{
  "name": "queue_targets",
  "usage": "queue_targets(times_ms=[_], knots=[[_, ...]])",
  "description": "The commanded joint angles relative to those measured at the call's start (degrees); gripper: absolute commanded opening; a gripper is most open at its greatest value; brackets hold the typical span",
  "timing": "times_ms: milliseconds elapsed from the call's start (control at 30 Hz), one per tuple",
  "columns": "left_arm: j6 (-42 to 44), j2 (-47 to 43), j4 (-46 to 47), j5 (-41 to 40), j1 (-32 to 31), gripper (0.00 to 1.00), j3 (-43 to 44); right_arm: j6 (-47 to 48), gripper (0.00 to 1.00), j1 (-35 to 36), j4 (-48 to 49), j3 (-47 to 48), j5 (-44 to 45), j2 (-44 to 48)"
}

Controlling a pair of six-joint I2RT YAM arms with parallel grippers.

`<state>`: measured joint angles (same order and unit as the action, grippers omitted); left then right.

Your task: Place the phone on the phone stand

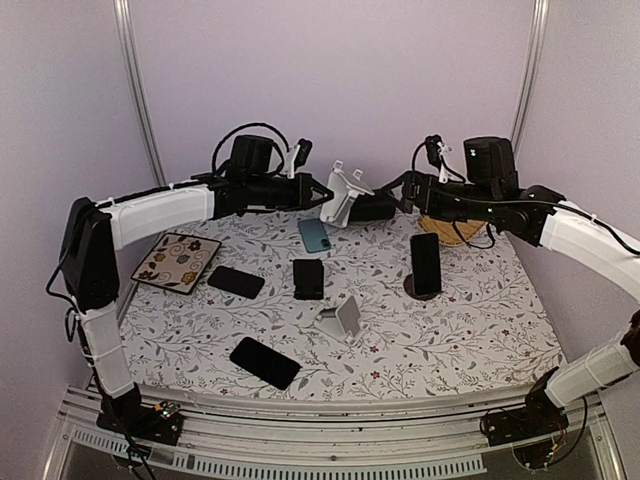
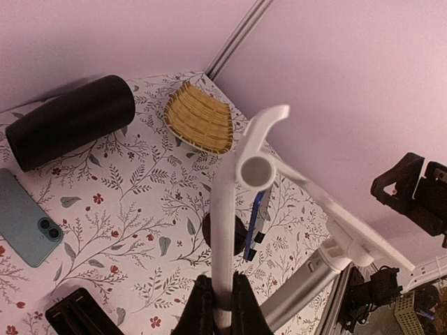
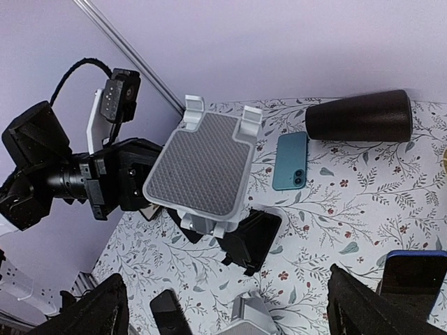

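Phone stand [image 1: 344,196], white, hangs at upper centre of the top view, clamped by the left gripper [image 1: 317,192]; right gripper [image 3: 227,296] spread wide, empty.

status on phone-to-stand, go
Left gripper shut on white phone stand, held off the table. Right gripper open, empty, facing the stand. Teal phone flat on table, ungripped. Nothing between right gripper and stand.
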<state>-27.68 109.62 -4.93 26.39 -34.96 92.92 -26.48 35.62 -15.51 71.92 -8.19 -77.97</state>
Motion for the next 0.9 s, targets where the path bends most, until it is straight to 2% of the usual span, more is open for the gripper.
queue_targets(times_ms=[0, 233, 333, 467, 567, 667, 867], knots=[[2.59, -5.98, 4.44, -8.78, -5.86, 0.0, -1.54, -5.74, 0.99, 0.21, 0.4, -1.08, -5.88, 4.25], [6.2, -12.23, 9.85, -29.39, -12.94, 0.0, -6.26, -19.56, 0.98, -0.75, 2.63, -2.22, -11.49, 7.61], [9.76, -13.6, 12.17, -34.46, -15.16, 0.0, -6.65, -26.93, 0.9, -0.9, 7.14, -4.82, -13.55, 8.64], [14.33, -14.87, 13.89, -39.82, -17.74, 0.0, -6.03, -38.83, 0.75, -0.9, 15.18, -7.91, -16.25, 9.28], [17.01, -16.03, 16.43, -44.2, -18.83, 0.0, -7.57, -46.13, 0.7, -0.87, 19.94, -9.39, -16.81, 9.97], [17.81, -16.62, 18.45, -45.7, -19.39, 0.0, -9.01, -53.3, 0.68, -0.73, 25.46, -11.77, -15.22, 11.19], [19.68, -16.44, 22.04, -47.46, -21.38, 0.0, -10.52, -59.43, 0.64, 0.17, 29.31, -13.44, -11.76, 11.07]])
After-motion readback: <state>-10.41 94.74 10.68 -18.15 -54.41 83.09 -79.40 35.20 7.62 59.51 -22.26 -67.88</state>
